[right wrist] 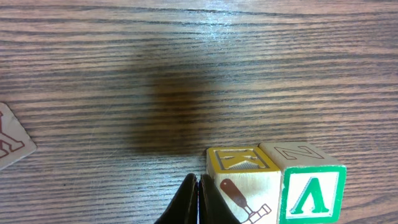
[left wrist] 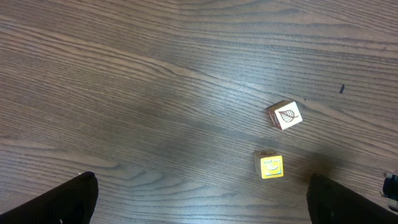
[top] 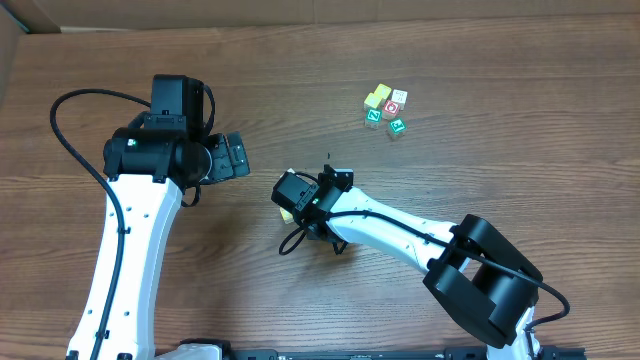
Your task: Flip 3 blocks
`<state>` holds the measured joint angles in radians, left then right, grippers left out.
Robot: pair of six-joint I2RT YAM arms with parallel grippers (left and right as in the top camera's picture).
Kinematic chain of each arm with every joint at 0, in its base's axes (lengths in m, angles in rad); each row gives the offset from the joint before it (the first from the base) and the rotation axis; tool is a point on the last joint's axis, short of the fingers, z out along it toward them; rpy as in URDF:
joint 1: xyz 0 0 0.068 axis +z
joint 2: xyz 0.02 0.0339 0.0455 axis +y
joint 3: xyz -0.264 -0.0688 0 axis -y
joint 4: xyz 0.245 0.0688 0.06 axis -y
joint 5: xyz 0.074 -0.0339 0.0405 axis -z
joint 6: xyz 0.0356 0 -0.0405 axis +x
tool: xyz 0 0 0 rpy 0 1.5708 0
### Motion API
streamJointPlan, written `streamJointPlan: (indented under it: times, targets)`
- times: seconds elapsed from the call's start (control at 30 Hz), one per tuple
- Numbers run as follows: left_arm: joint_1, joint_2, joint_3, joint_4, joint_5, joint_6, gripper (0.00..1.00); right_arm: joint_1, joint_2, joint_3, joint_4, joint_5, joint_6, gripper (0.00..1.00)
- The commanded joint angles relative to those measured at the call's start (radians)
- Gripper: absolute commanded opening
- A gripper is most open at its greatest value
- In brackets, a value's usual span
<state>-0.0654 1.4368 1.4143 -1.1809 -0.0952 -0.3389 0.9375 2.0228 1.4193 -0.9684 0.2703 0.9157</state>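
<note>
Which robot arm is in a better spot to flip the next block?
Probably the right. The right gripper, shut, sits right beside the yellow block, which stands next to the green block. The left gripper is wide open, with the leaf block lying farther ahead of it.

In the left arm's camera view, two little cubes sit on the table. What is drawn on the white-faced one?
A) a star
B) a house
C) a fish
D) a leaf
D: the white-faced block shows a dark outline of a leaf with veins. The yellow block sits apart from it, nearer the camera.
</note>
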Motion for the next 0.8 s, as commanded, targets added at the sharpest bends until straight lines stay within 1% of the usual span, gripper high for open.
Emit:
streamJointPlan:
  times: [0.0, 0.13, 0.23, 0.33, 0.43, 0.6, 0.73, 0.77]
  targets:
    - [0.0, 0.002, 0.007, 0.003, -0.012, -0.013, 1.0, -0.002, 0.002, -0.006, 0.005, 0.027, 0.014, 0.05]
    - [0.0, 0.002, 0.007, 0.003, -0.012, -0.013, 1.0, -0.003, 0.002, -0.006, 0.01, 0.028, 0.013, 0.05]
    - [0.0, 0.002, 0.007, 0.003, -0.012, -0.013, 1.0, -0.003, 0.002, -0.001, 0.021, -0.011, 0.01, 0.05]
    - [0.0, 0.002, 0.007, 0.003, -0.012, -0.013, 1.0, -0.003, -0.009, 0.035, 0.013, -0.056, -0.044, 0.05]
    - [0.0, 0.002, 0.007, 0.003, -0.012, -0.013, 1.0, -0.006, -0.072, 0.082, -0.056, -0.063, -0.059, 0.05]
    - [0.0, 0.002, 0.007, 0.003, -0.012, -0.013, 1.0, -0.021, -0.117, 0.082, -0.141, -0.061, -0.059, 0.04]
    - [0.0, 0.002, 0.007, 0.003, -0.012, -0.013, 1.0, -0.09, -0.117, 0.08, -0.192, -0.084, -0.063, 0.04]
    - [0.0, 0.002, 0.007, 0.003, -0.012, -0.013, 1.0, -0.114, -0.117, 0.08, -0.185, -0.127, -0.104, 0.04]
